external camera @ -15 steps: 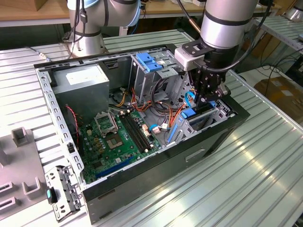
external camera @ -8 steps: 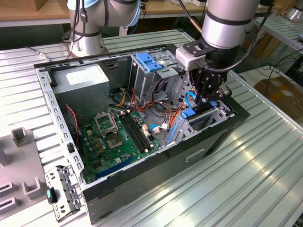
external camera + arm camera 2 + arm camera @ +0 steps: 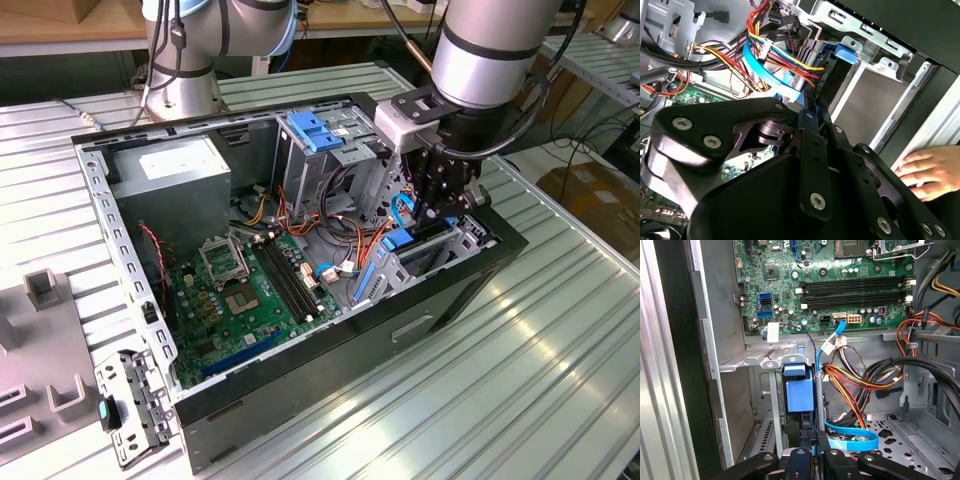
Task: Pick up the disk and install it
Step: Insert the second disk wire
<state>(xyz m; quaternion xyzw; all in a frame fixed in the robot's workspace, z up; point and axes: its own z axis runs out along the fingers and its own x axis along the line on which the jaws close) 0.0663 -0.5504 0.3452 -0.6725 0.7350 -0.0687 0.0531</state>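
Observation:
My gripper (image 3: 441, 203) reaches down into the front drive bay of the open computer case (image 3: 330, 345), on the exterior view's right. Its fingers are shut on the disk, which stands on edge. In the first wrist view the disk (image 3: 799, 394) shows as a blue plastic rail end just past the gripper (image 3: 812, 452), sitting in the slot of the metal bay. In the second wrist view the disk (image 3: 825, 75) is a thin dark slab with a blue tab, running from the gripper (image 3: 812, 111) into the bay frame.
Bundles of red, orange and yellow power wires (image 3: 860, 380) and a blue data cable (image 3: 852, 440) lie right beside the bay. The green motherboard (image 3: 245, 300) and a grey power supply (image 3: 175, 175) fill the case. A person's hand (image 3: 922, 172) rests at the case edge.

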